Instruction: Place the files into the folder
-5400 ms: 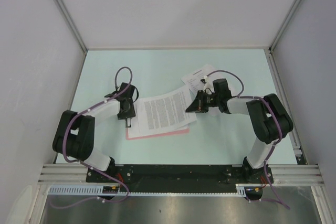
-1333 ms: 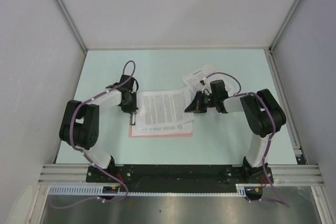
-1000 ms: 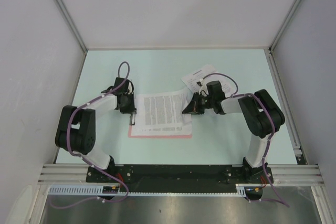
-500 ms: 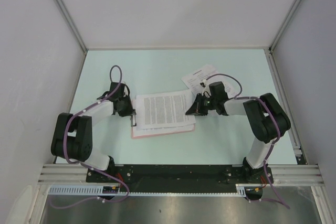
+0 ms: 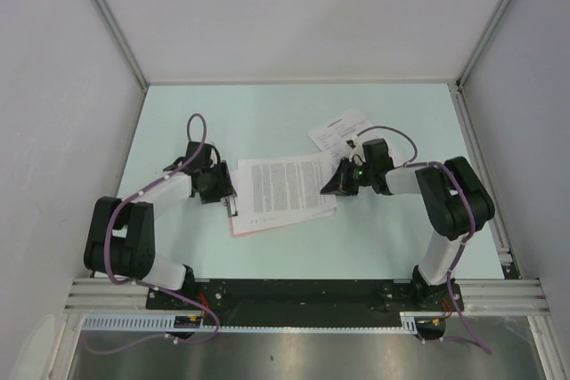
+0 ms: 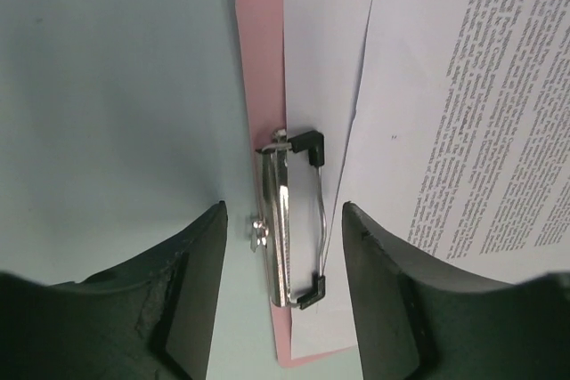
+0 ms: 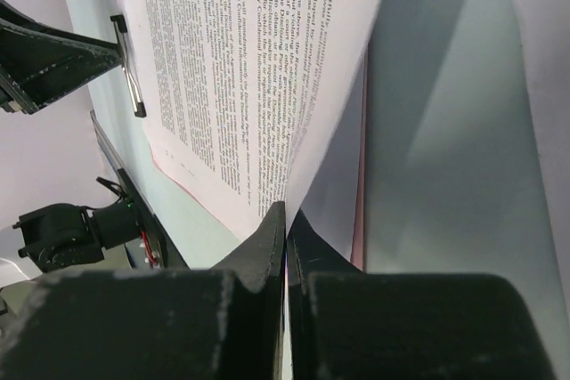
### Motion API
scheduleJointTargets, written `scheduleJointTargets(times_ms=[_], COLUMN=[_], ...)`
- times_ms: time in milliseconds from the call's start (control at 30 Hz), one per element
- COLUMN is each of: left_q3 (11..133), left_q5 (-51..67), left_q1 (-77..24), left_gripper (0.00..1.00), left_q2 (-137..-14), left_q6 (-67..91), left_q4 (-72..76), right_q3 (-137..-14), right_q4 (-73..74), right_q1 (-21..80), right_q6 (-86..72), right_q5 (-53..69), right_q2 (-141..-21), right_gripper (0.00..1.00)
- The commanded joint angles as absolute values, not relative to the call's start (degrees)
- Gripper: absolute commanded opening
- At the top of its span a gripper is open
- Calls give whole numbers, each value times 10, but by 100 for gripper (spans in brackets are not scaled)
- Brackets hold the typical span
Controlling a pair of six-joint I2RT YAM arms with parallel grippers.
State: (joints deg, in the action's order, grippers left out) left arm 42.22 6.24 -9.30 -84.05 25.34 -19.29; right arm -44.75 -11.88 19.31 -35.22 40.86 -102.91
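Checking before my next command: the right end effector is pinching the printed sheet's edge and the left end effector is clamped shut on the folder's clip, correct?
Not quite. The left end effector is open, its jaws standing on either side of the folder's clip, as the left wrist view shows. The right end effector is indeed pinching the printed sheet's edge.

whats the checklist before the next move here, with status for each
1. right tool pinching the printed sheet: ok
2. left tool open, straddling the clip: ok
3. printed sheet tucked under the clip: not ok, its edge lies beside it
4. printed sheet square to the pink folder: not ok, skewed
5. spare sheet in the folder: not ok, it lies apart on the table
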Motion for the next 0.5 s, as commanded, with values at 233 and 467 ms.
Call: scheduleJointTargets(times_ms=[233, 467], left_q3=[435, 444], left_q5=[2, -54], left_q1=[-151, -163], left_gripper=[58, 52], left_q2=[-823, -852], left_q6=[293, 308], left_q4=[-280, -265], right_q3=[-446, -446], right_q4=[-155, -148], right_q1=[205, 206], right_q6=[-353, -349], right_q5=[425, 425], right_q2=[-1042, -1040], right_gripper=[0, 0])
